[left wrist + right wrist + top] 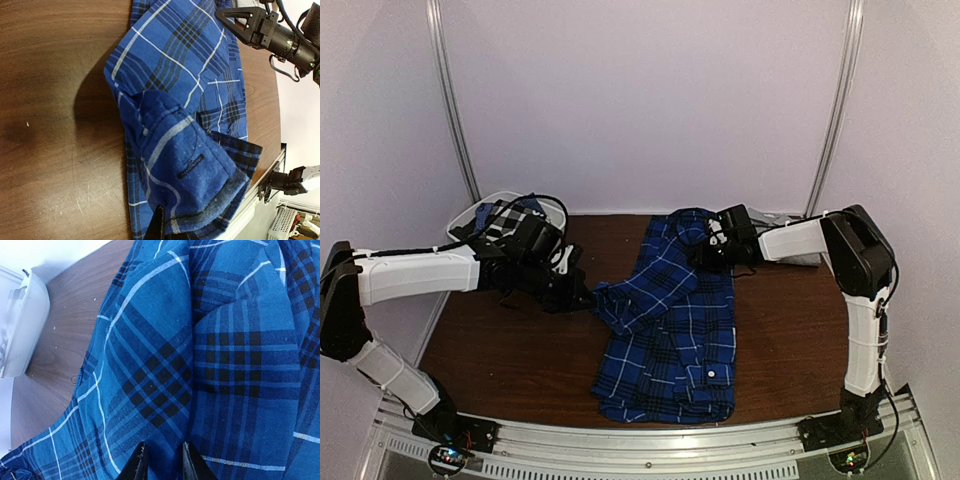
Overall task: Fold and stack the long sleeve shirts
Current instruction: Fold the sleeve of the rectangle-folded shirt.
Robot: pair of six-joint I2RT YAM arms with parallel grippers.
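Behind the left hand (577, 290), a white basket (470, 213) holds a black-and-white check shirt (503, 222). That hand is clenched on the cuff (195, 167) of the blue plaid shirt (670, 335), which lies spread on the counter (510, 350) between both hands. The right hand (162, 462) presses on the shirt's far end, its tips narrowly apart; I cannot tell whether they pinch the cloth.

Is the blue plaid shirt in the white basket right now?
No, the blue plaid shirt lies on the wooden table, apart from the white basket at the far left.
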